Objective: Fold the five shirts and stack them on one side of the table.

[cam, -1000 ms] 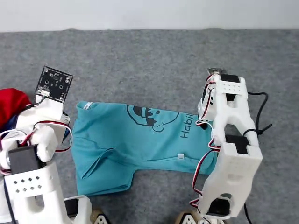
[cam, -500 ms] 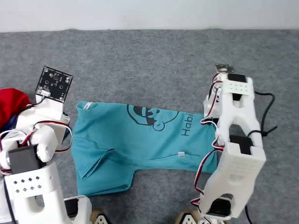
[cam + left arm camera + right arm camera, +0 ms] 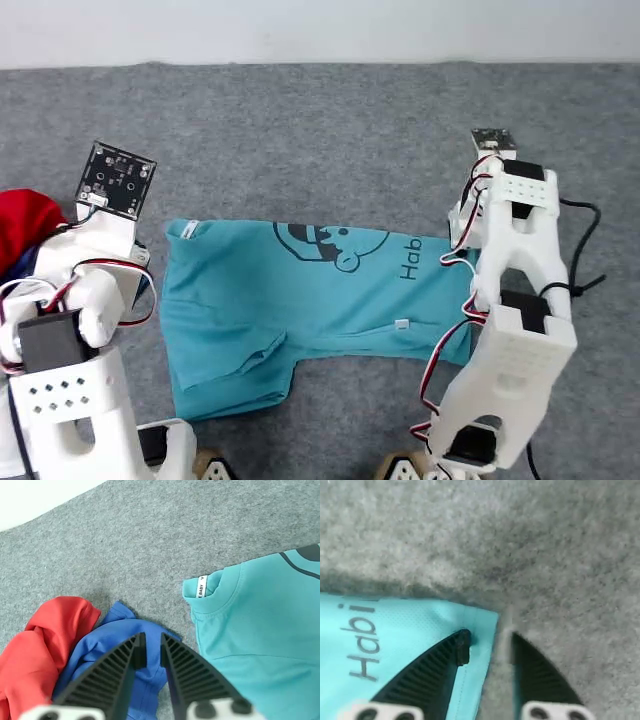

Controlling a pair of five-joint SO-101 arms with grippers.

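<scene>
The step in hand looks like straightening the first garment after the lengthwise fold is made. The teal shirt (image 3: 300, 310) lies folded in half lengthwise in the middle of the grey worktop (image 3: 330, 130), collar to the left and hem to the right. One sleeve is bunched near its near-left corner.

The right tool (image 3: 487, 647) sits low at the far-right hem corner. Its jaws are parted and straddle the edge of the cloth, one finger on the fabric and the other on bare worktop, so nothing is firmly pinched (as far as its wrist view lets me judge).

The left tool (image 3: 148, 647) hangs at the left side with its jaws drawn almost together on nothing. It is above a crumpled blue shirt (image 3: 110, 645) that lies against a red shirt (image 3: 45, 640), just left of the teal collar.

Next, I judge, the right tool has to close on that hem corner. The left tool should take a matching hold at the collar end, so the cloth folds over evenly without dragging. The bunched sleeve will want flattening first.
</scene>
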